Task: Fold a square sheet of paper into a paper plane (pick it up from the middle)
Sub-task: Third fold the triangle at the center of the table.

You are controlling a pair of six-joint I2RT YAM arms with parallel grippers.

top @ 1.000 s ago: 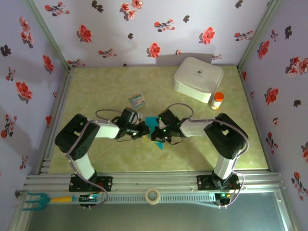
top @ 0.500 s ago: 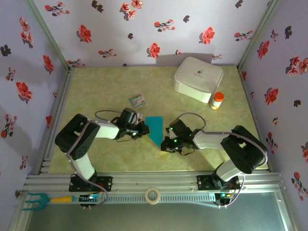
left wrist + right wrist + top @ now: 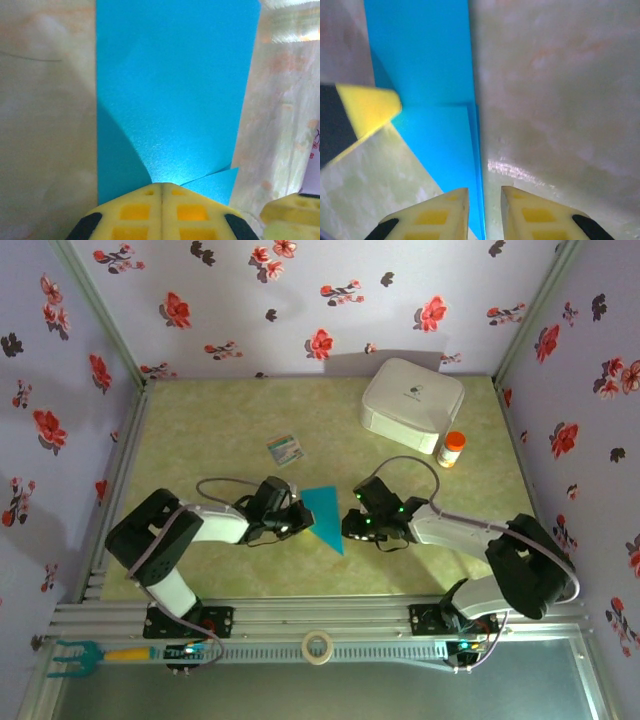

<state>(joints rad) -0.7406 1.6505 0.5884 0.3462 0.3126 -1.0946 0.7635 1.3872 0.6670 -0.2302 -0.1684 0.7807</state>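
On the paper plane point(image 3: 325, 510), left pincer point(image 3: 161, 187) tight.

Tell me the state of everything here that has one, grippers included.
square sheet of paper: folded to a point, lying flat.
left gripper: shut, tips at the sheet's edge.
right gripper: slightly open, clamping nothing.
white box: closed.
orange bottle: upright, capped.
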